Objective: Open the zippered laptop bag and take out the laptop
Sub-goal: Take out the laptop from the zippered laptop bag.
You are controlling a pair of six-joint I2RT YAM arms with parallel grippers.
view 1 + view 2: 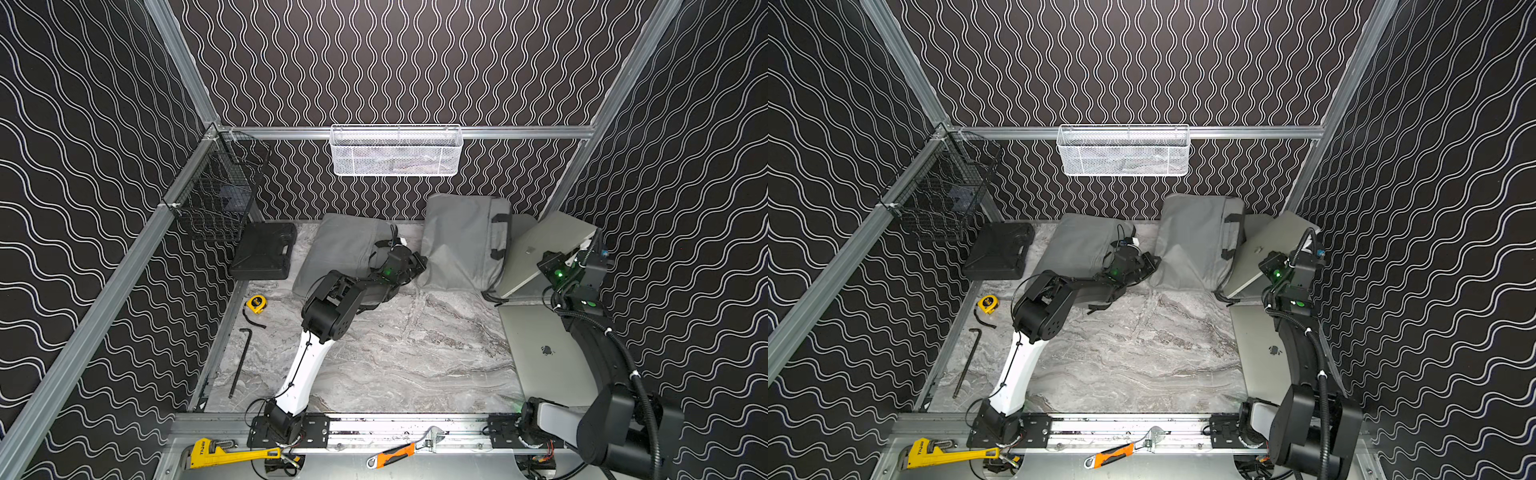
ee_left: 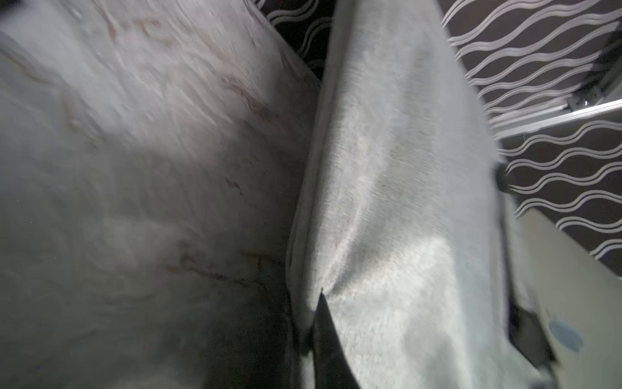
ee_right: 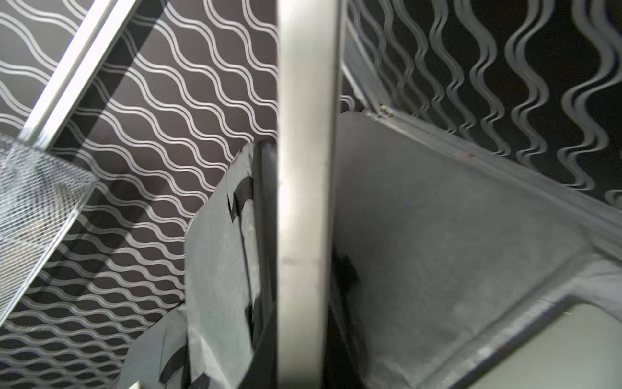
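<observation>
A grey zippered laptop bag [image 1: 461,237] [image 1: 1192,237] stands open at the back of the table, its top panel raised. My left gripper [image 1: 417,266] [image 1: 1150,264] is shut on the fabric at the panel's near corner. In the left wrist view the fingers [image 2: 323,336] pinch the bag [image 2: 404,202]. A silver laptop [image 1: 540,249] [image 1: 1262,249] tilts up out of the bag's right side. My right gripper [image 1: 544,261] [image 1: 1266,262] is shut on the laptop's edge. In the right wrist view that edge [image 3: 306,202] runs between the jaws of my right gripper [image 3: 303,370], with the bag's lining [image 3: 437,252] beside it.
A second grey bag [image 1: 345,249] lies left of my left gripper. Another silver laptop [image 1: 544,353] lies flat under my right arm. A black case [image 1: 264,253], tape measure [image 1: 256,304] and hex key [image 1: 239,361] sit at the left. Two baskets [image 1: 395,151] [image 1: 216,199] hang on the walls.
</observation>
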